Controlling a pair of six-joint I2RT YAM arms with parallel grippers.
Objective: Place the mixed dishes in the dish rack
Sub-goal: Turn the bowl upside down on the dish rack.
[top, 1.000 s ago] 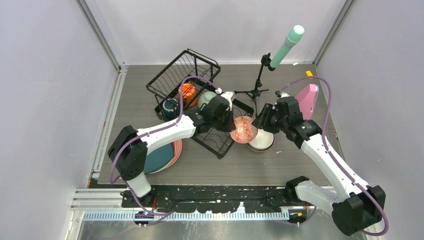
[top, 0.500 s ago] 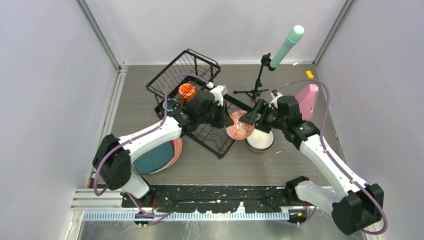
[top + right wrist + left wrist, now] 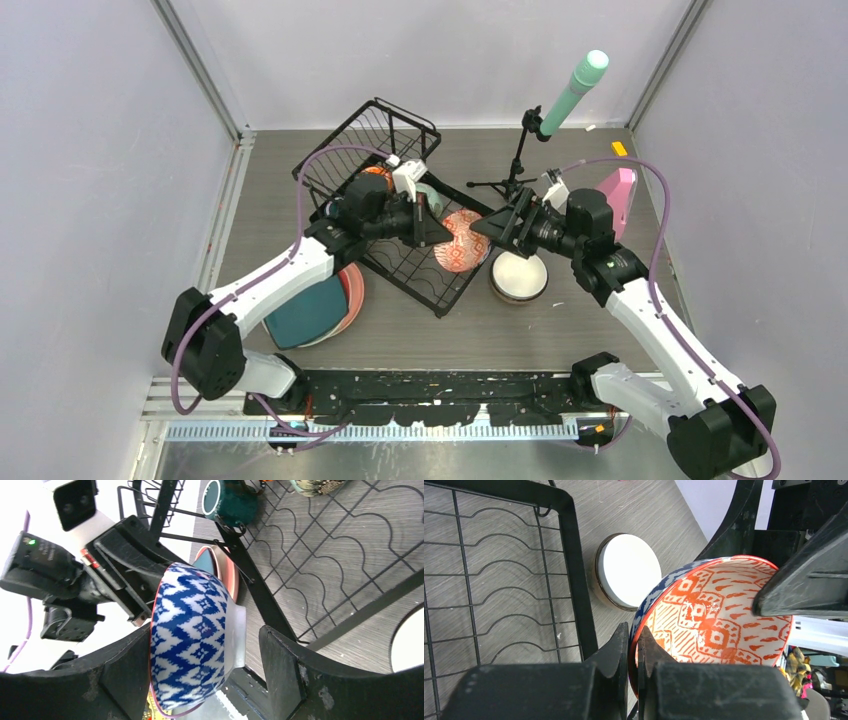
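The blue-patterned bowl (image 3: 461,241), orange-patterned inside, hangs on its side over the dish rack's (image 3: 440,295) right edge. My left gripper (image 3: 432,232) is shut on its rim, which the left wrist view shows pinched between the jaws (image 3: 634,645). My right gripper (image 3: 492,228) is open around the bowl (image 3: 192,630), with one finger by the rim and a gap between the other finger and the foot. A white bowl (image 3: 520,277) sits on the table below. A mint bowl (image 3: 430,196), an orange mug (image 3: 375,178) and a dark green mug (image 3: 227,502) are in the rack. The stacked plates (image 3: 320,312) lie to its left.
A mint cylinder (image 3: 575,85) on a black tripod (image 3: 514,172) stands behind the right gripper. A pink wedge (image 3: 615,195) sits at the right. The rack's raised basket (image 3: 385,125) is at the far end. Walls close in on the table on both sides.
The bowl has moved left and away from the white bowl, toward the rack. The left arm drew back leftwards with it, and the right gripper followed.
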